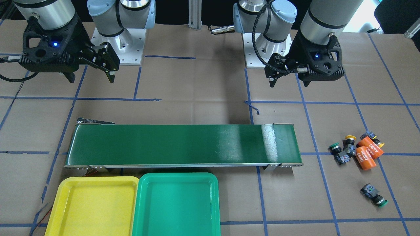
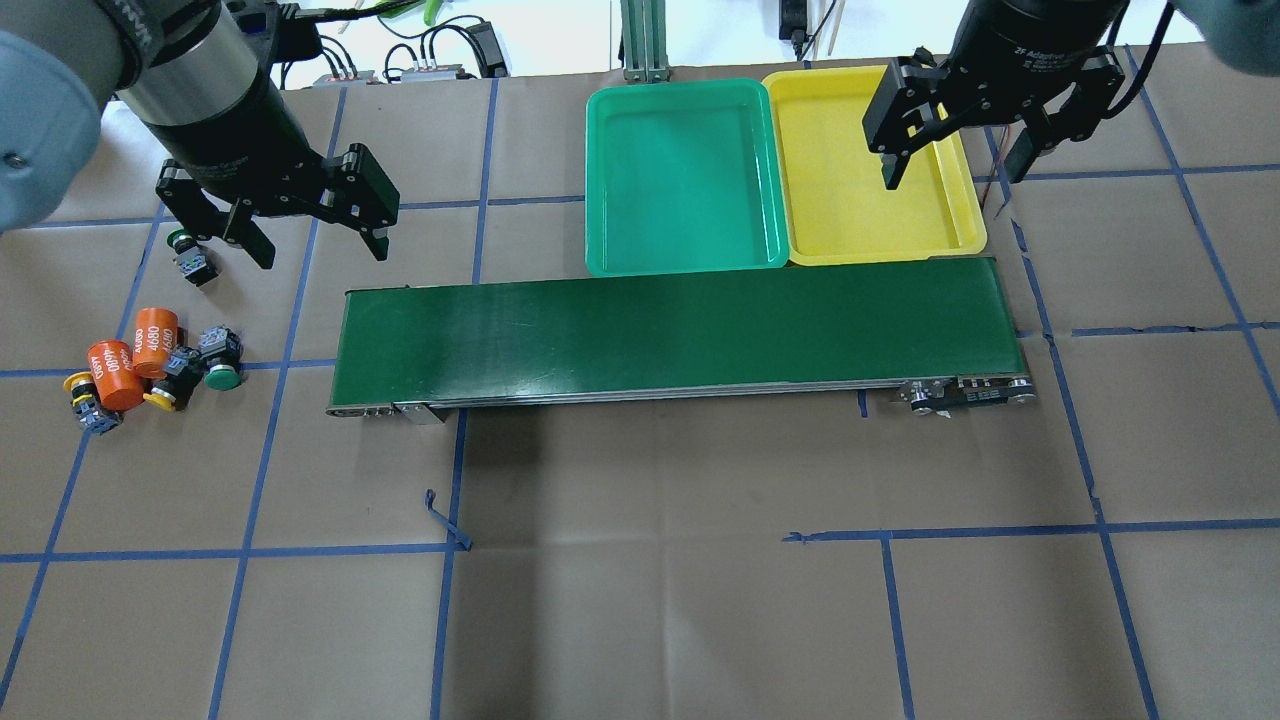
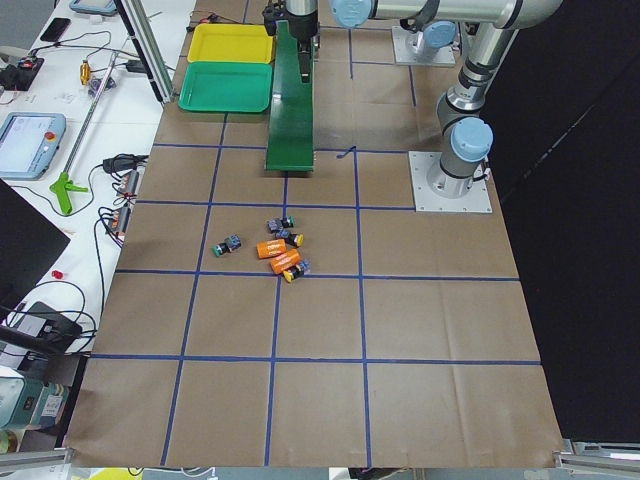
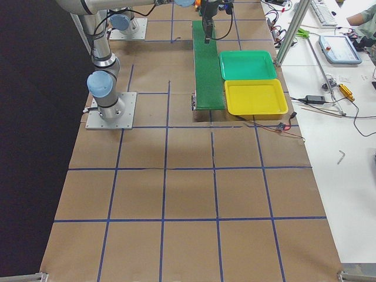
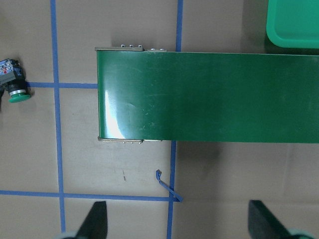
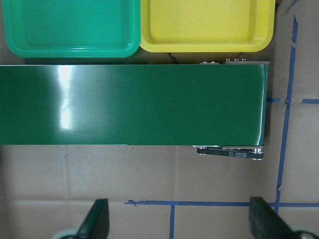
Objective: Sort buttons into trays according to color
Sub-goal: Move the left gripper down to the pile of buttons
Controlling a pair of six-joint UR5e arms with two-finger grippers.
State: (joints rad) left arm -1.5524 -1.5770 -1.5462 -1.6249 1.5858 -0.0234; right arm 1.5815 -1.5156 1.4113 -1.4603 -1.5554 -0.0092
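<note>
Blue-taped brown paper is covering the worktop [image 2: 640,600]. The left jaws and right jaws are hanging wide open, gripping nothing. The mushroom-capped buttons [image 2: 218,360] are lying on their sides off the belt's [image 2: 680,335] left end. The lone green button [image 2: 190,257] is pointing away from the robot. Two glossy rimmed trays [image 2: 680,170] are sitting side by side beyond the belt.

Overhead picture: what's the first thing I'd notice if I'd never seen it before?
The long dark-green conveyor belt across the middle of the table grabs the eye first, with a green tray and a yellow tray side by side along its far edge. Off its left end sits a little heap of orange cylinders and green- and yellow-capped buttons, with one more green button apart, by the open left end effector.
</note>
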